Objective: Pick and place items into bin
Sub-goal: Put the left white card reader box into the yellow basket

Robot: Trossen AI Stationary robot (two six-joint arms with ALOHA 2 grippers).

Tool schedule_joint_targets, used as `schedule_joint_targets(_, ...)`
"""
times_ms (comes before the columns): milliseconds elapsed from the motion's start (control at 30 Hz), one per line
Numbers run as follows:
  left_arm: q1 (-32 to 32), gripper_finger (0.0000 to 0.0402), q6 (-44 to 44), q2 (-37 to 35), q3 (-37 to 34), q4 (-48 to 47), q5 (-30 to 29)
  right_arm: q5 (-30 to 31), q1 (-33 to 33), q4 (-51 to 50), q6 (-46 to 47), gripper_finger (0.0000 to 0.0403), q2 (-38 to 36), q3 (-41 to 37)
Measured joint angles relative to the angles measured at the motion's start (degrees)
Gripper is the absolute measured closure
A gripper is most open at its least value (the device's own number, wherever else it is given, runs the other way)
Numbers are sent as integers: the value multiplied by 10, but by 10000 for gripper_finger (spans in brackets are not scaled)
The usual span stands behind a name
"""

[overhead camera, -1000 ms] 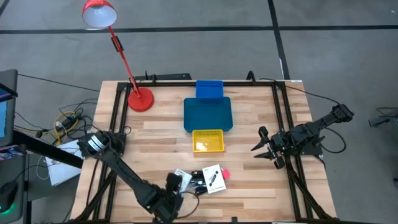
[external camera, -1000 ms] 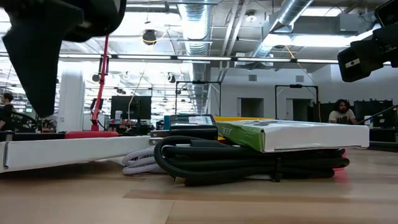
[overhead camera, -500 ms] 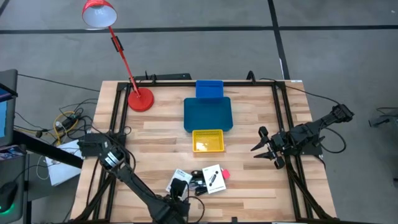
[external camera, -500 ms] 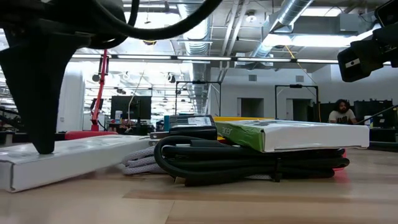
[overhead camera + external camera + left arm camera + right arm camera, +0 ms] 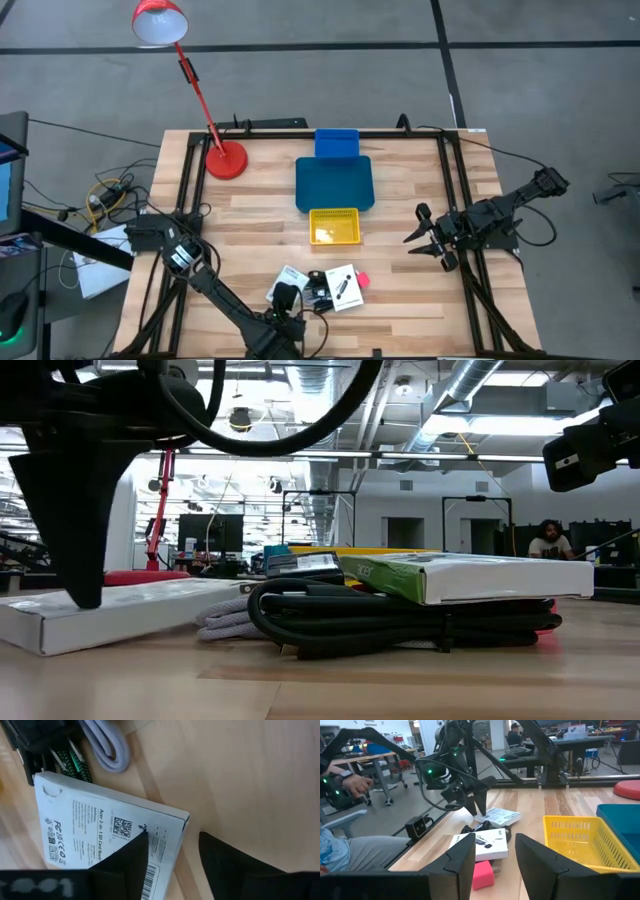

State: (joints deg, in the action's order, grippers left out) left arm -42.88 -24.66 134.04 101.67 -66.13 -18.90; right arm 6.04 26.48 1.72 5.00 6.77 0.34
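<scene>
The picking step is judged to be in hand: the left gripper (image 5: pixel 172 855) is set down at the near edge of the table, its jaws spread around the corner of a white printed box (image 5: pixel 105 827), one finger over the printed face and the other beside the edge on bare wood. The box is not yet clamped. A closing of the jaws and a lift are judged to be called for next, then a carry to the yellow bin (image 5: pixel 334 227), which sits mid-table, well apart from the pile. Beside the box are seen a grey cord (image 5: pixel 105 750), a coiled black cable (image 5: pixel 400 625), a second white box (image 5: pixel 343 287) and a pink-red piece (image 5: pixel 482 874). The right gripper (image 5: pixel 422 238) is held released, waiting at the right side. The surface is pale wood planking; a blue tray (image 5: pixel 334 183) and a red lamp (image 5: pixel 160 22) are also present, with an open workshop behind
</scene>
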Motion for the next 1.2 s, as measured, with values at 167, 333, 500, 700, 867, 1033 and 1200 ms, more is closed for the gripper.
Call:
schedule_joint_targets(167,-5,291,-16,10,1,7,-21,0,0,0,0,269,0,0)
schedule_joint_targets(333,-6,348,-56,13,-1,8,-42,0,0,0,0,270,0,0)
schedule_joint_targets(500,-5,393,-107,16,-3,7,-71,0,0,0,0,269,0,0)
schedule_joint_targets(700,-18,400,-163,20,-5,6,-100,0,0,0,0,270,0,0)
schedule_joint_targets(867,-32,401,-207,24,6,-5,-114,0,0,0,0,269,0,0)
schedule_joint_targets(1033,-40,401,-239,28,34,-24,-123,0,0,0,0,270,0,0)
schedule_joint_targets(1200,-43,401,-241,31,64,-32,-113,0,0,0,0,269,0,0)
